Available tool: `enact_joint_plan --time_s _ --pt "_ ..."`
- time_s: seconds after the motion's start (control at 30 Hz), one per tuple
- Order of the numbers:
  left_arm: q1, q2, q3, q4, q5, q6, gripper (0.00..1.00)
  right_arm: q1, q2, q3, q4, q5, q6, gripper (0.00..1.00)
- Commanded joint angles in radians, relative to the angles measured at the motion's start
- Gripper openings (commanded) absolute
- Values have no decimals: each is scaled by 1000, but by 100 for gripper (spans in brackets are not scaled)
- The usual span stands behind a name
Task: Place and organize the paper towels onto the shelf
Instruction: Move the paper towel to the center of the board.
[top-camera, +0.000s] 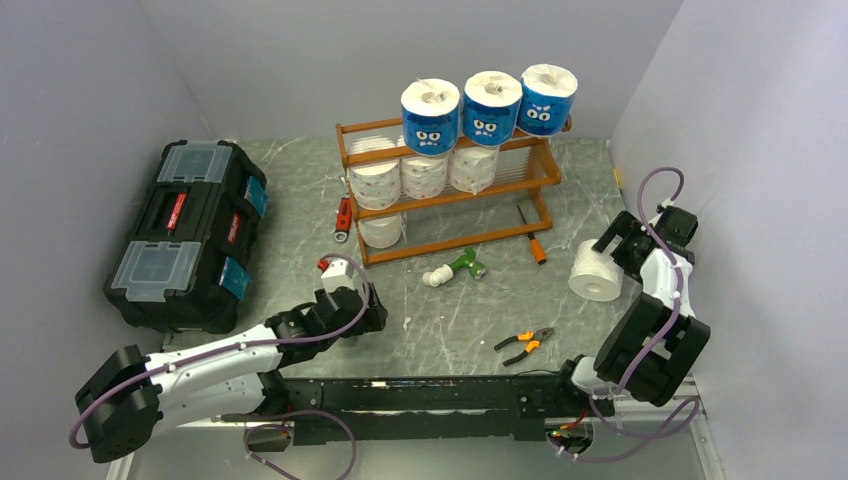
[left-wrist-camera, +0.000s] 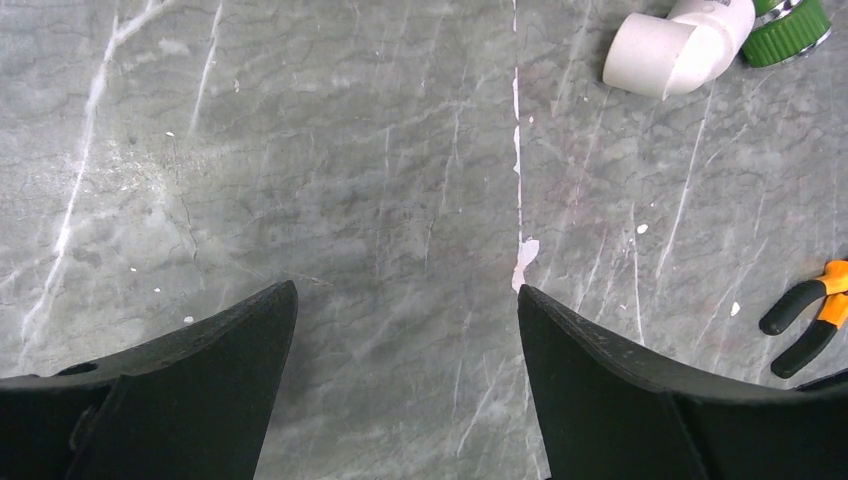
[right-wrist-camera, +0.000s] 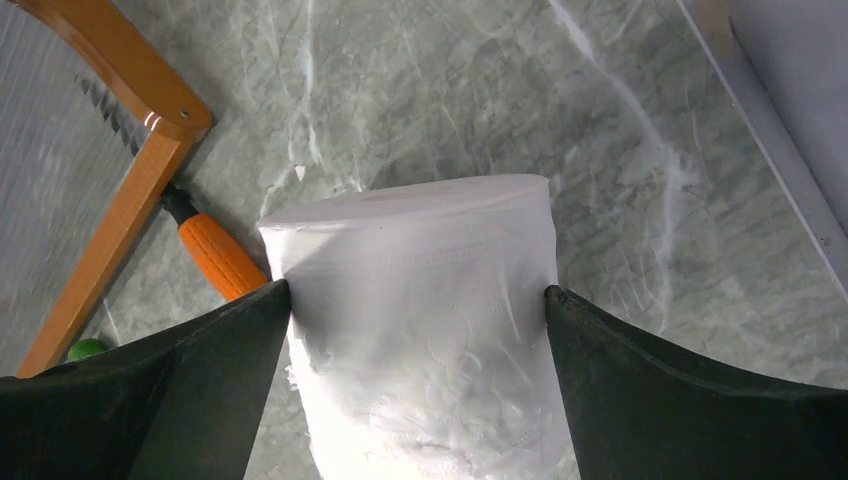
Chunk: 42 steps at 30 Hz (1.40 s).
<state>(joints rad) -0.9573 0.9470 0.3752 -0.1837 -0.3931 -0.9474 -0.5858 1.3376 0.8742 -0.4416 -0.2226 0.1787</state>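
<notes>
Both arms reach low: right gripper (right-wrist-camera: 418, 310) is open around a white roll (right-wrist-camera: 420, 330); left gripper (left-wrist-camera: 408, 300) gapes wide.

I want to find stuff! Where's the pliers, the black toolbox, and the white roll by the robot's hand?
pliers (top-camera: 525, 341), top view, on the pivot.
black toolbox (top-camera: 185, 235), top view, on the lid.
white roll (right-wrist-camera: 420, 300), right wrist view, on its side.

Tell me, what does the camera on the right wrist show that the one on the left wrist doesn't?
Only the right wrist view shows a plain white paper towel roll sitting between the right gripper fingers, which touch its sides, plus a corner of the wooden shelf and an orange tool handle.

Only the left wrist view shows the left gripper open over bare tabletop, a white pipe elbow with a green cap and orange-and-black pliers.

Both show two dark fingers and the grey marbled table.
</notes>
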Motion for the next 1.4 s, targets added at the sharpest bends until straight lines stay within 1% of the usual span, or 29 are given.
enact_joint_plan --time_s 0.0,0.17,0.3,0.4,0.53,0.77,0.83,0.93,1.07,1.13,1.2,1.27,1.37 --pt "-4 -26 13 30 -8 -3 87 0 6 31 -38 -21 -1 100" --pt "-5 -21 9 39 -2 -6 87 2 11 25 -61 -49 -22 100" --pt "-4 -10 16 41 6 -4 87 14 -15 6 -65 -69 -45 100" --pt "-5 -12 15 42 8 -4 87 25 -45 -2 -82 -116 -60 100" --pt "-6 -18 8 44 7 -10 87 85 -97 -13 -101 -172 -85 100" --pt "-9 -27 -1 43 5 -18 87 218 -140 -33 -109 -198 -111 100" --pt "-11 -32 -6 43 5 -23 87 242 -143 -34 -105 -193 -108 100" --pt "-13 -40 -10 38 1 -27 87 246 -161 -13 -96 -188 -97 100" --pt "-14 -54 -13 26 -8 -27 87 226 -217 37 -53 -86 -59 100" --pt "-14 -61 -13 24 -14 -25 87 194 -206 72 -46 -61 -41 100" --pt "-14 -69 -16 27 -18 -25 87 137 -152 113 -66 -77 -25 100" --pt "-14 -75 -22 33 -19 -25 87 62 -80 153 -98 -124 -5 100" --pt "-14 -82 -33 38 -20 -25 87 -34 20 183 -135 -161 -1 100"
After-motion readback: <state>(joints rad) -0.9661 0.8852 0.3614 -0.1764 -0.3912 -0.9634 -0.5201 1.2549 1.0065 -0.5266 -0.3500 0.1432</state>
